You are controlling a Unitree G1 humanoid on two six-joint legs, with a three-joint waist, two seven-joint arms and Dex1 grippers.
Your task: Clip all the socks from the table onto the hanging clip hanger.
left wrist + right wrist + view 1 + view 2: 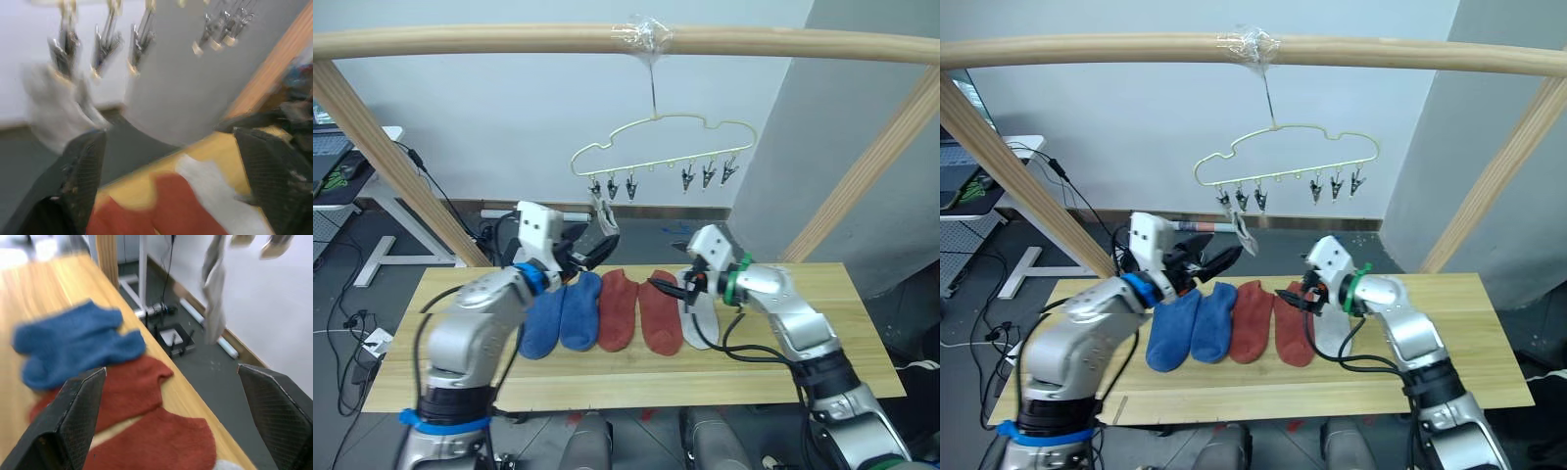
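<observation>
The jaws of the left gripper [592,245] stand wide apart with nothing between them, raised above the table [862,323] just under the leftmost clips. The jaws of the right gripper [674,287] are also spread and hold nothing, raised above the table by the right-hand rust-red sock.

One light grey sock [1245,231], soft and limp, hangs from a clip at the left end of the clip hanger [656,147], close beside the left fingers [80,171]. The hanger is thin pale-yellow wire with a wavy cloud-shaped outline; six small metal clips hang from its straight bar in two groups of three, and its hook is taped to a round wooden pole [460,41].

On the long light-wood table, its grain showing, five short socks lie side by side, toes toward the robot: two blue socks [560,313], fuzzy, then two rust-red socks [638,309], then a second light grey sock [700,318] partly under the right gripper. Neighbouring socks touch or nearly touch.
</observation>
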